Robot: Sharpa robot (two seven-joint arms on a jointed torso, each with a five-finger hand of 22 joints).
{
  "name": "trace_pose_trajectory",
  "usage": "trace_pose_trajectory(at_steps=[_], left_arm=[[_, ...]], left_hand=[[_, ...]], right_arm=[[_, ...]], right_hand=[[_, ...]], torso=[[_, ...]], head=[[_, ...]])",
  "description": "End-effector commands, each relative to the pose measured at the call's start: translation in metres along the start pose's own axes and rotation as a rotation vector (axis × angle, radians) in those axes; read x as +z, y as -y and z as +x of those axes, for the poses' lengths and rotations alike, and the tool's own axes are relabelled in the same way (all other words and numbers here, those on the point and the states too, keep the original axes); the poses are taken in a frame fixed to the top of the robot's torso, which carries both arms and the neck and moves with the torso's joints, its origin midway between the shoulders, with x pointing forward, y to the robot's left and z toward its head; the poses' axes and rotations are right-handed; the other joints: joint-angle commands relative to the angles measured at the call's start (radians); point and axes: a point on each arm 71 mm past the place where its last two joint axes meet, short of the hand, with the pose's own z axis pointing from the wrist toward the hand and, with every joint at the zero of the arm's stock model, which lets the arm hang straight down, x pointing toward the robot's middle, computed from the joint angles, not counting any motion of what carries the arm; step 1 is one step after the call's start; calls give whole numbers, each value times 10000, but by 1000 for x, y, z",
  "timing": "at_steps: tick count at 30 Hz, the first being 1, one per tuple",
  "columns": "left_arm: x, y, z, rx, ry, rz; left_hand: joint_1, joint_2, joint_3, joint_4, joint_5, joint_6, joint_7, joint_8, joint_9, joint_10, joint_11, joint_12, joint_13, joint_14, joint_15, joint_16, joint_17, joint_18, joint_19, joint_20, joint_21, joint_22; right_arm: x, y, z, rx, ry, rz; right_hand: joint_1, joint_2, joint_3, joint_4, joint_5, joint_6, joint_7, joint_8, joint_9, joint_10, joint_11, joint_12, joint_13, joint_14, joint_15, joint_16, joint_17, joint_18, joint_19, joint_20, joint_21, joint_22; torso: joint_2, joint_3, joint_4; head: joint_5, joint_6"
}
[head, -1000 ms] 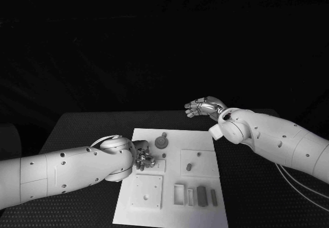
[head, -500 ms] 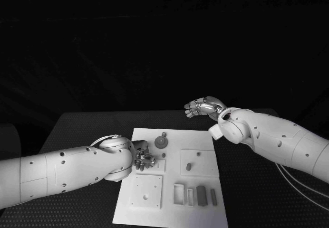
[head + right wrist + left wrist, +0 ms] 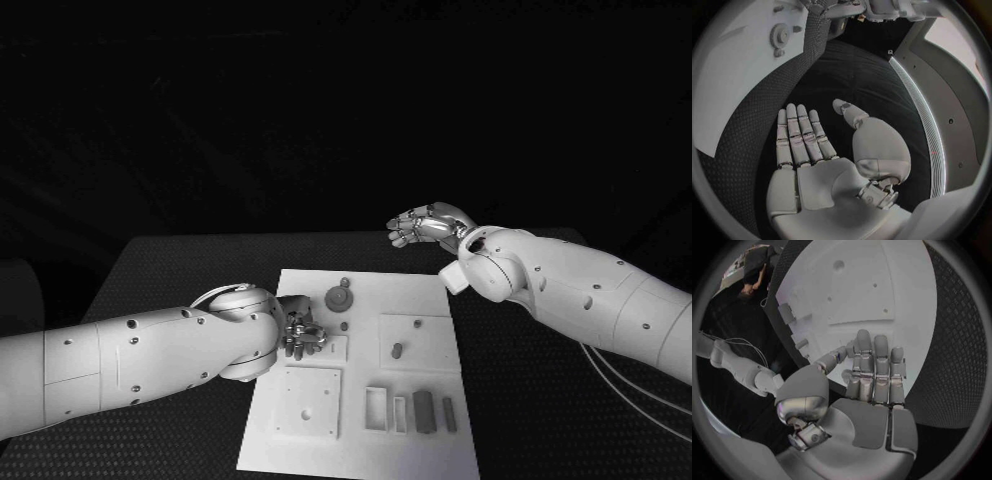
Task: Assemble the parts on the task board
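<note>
- The task board (image 3: pixel 368 370) lies mid-desk (image 3: pixel 173 270); small parts sit on it — a gear-like disc (image 3: pixel 339 297), bars (image 3: pixel 424 411) near its front.
- Parts look light, rigid, smooth — best pinched by their edges.
- Left hand (image 3: pixel 299 333) hovers over the board; the wrist view shows its fingers (image 3: pixel 873 365) bent, holding nothing.
- Right hand (image 3: pixel 428 226) waits beyond the board; its wrist view shows flat, empty fingers (image 3: pixel 798 132).

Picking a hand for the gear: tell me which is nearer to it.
Left. The left hand hovers over the task board just beside the round gear; the right hand is raised beyond the board's far edge, empty.
</note>
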Motion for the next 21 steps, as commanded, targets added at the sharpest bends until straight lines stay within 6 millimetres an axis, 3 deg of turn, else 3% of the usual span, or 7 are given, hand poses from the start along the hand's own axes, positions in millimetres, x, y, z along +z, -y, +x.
trace_pose_trajectory(at_steps=[1,9,21], left_arm=[[1,3,7,46,-357,91],[2,5,7,193,-408,121],[2,6,9,356,-571,136]], left_hand=[[20,162,31,69,16,263,-160,45,7,23,-32,43,12,4,-82,46,-13,-75,40,-582,50,2],[-10,280,74,44,34,282,-172,54,14,42,-43,49,27,8,-94,81,-31,-74,31,-599,81,-4],[21,262,112,-19,24,274,-171,50,15,31,-39,41,31,-8,-94,92,-46,-74,13,-605,99,-4]], right_arm=[[0,-1,2,-98,-244,-87],[0,-1,3,-139,-317,-80],[0,1,3,-152,-314,-49]], right_hand=[[75,10,-20,-62,28,-39,334,69,-13,54,2,-62,-12,-37,40,-26,-17,-12,-54,10,-47,12],[106,12,-11,-95,69,-39,334,73,-22,61,3,-74,-12,-47,46,-28,-33,-15,-60,14,-64,21],[139,-30,-27,-167,107,-39,338,79,-37,71,6,-90,-12,-74,63,-37,-61,-24,-75,23,-92,40]], torso=[[-2,2,-3],[-5,-2,3],[2,-6,3]], head=[[-2,5],[-8,10],[-24,1]])
